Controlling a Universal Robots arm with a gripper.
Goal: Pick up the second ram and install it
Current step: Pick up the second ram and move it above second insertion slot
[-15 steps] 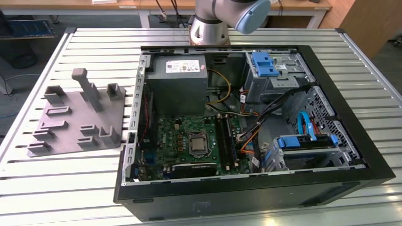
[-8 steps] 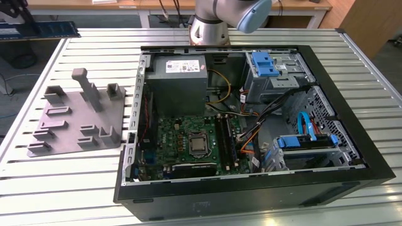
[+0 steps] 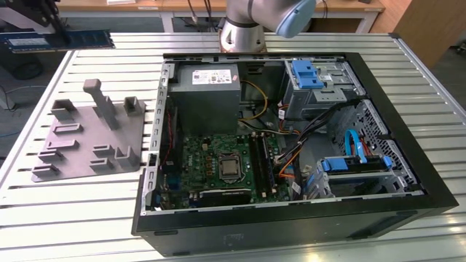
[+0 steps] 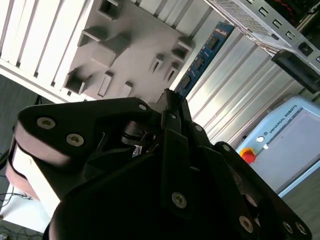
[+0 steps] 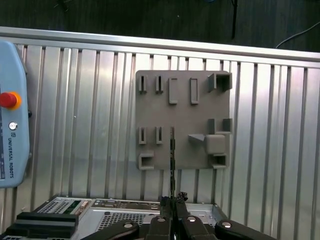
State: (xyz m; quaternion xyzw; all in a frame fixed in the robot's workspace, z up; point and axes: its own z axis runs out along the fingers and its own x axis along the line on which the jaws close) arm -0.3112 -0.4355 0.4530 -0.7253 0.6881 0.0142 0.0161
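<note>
The second ram [image 3: 73, 39], a long thin blue stick with black chips, hangs level in the air above the table at the exterior view's left. My gripper [image 3: 55, 31] is shut on it from above. In the second wrist view the ram [image 4: 200, 59] sticks out past the black fingers [image 4: 172, 107] of my gripper [image 4: 170, 102]. It appears edge-on as a thin dark line [image 5: 172, 155] in the first wrist view, rising from my gripper [image 5: 172, 200]. The open computer case [image 3: 407, 164] holds the green motherboard [image 3: 207, 161] with its memory slots [image 3: 263, 158].
A grey plastic tray with upright pegs [image 3: 84, 136] lies on the slatted metal table [image 3: 73, 213], left of the case in the exterior view; the tray [image 5: 182, 120] [image 4: 135, 55] also appears in both wrist views. A teach pendant [image 5: 10, 120] lies on the table. The arm's base [image 3: 244, 33] stands behind the case.
</note>
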